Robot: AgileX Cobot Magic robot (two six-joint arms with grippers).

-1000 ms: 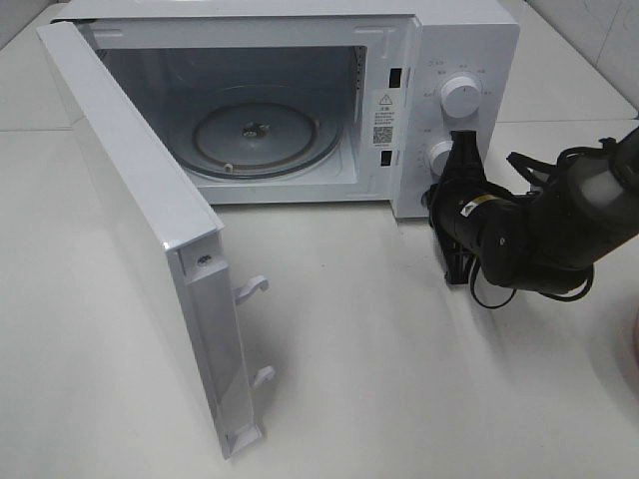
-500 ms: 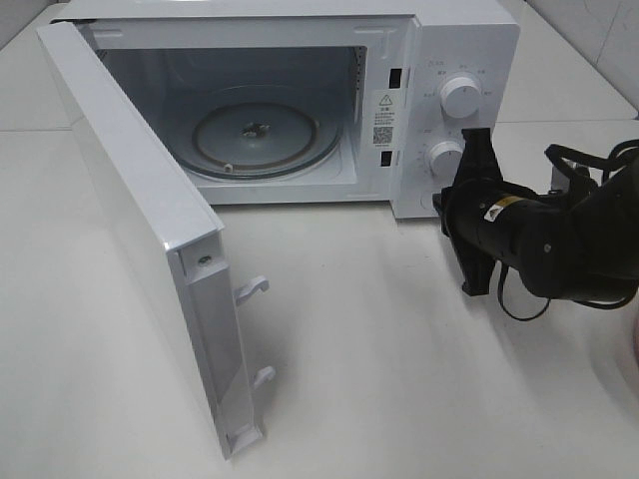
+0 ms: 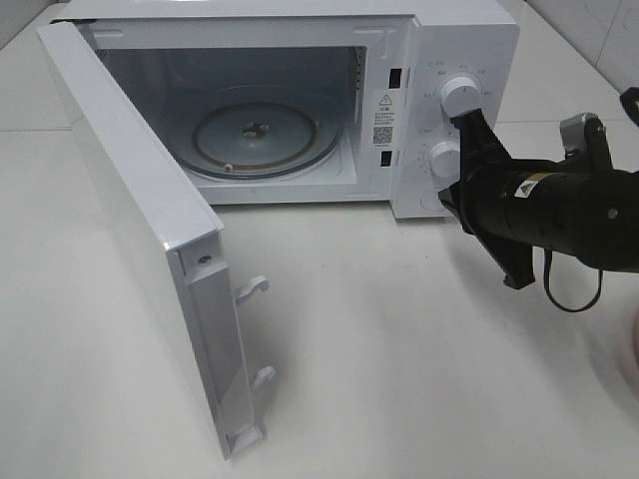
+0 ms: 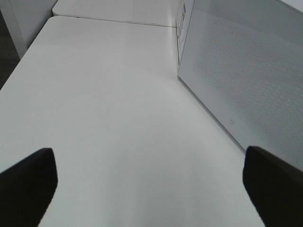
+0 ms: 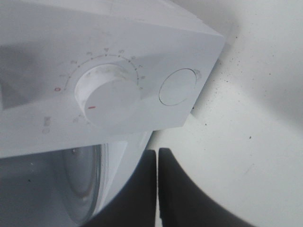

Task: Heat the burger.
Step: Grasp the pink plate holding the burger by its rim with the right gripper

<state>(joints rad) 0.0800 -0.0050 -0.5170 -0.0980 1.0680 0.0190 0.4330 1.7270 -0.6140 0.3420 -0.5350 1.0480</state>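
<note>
The burger is out of view in every frame. The white microwave (image 3: 454, 40) stands at the back with its door (image 3: 130, 220) swung wide open, and its glass turntable (image 3: 255, 135) is bare. My right gripper (image 3: 447, 197) is shut and holds nothing. It hovers just in front of the control panel, by the lower knob (image 3: 442, 156). In the right wrist view the shut fingertips (image 5: 157, 153) point at the panel's lower corner, below that knob (image 5: 108, 101) and a round button (image 5: 177, 86). My left gripper (image 4: 149, 189) is open over bare table, beside the door's outer face (image 4: 246, 71).
The open door reaches far forward across the left half of the table (image 3: 399, 379). The upper knob (image 3: 460, 93) sits above my right gripper. A sliver of something pink (image 3: 633, 359) shows at the right edge.
My right arm has turned, and its gripper has risen a little along the control panel, still shut. The microwave and door have not moved.
</note>
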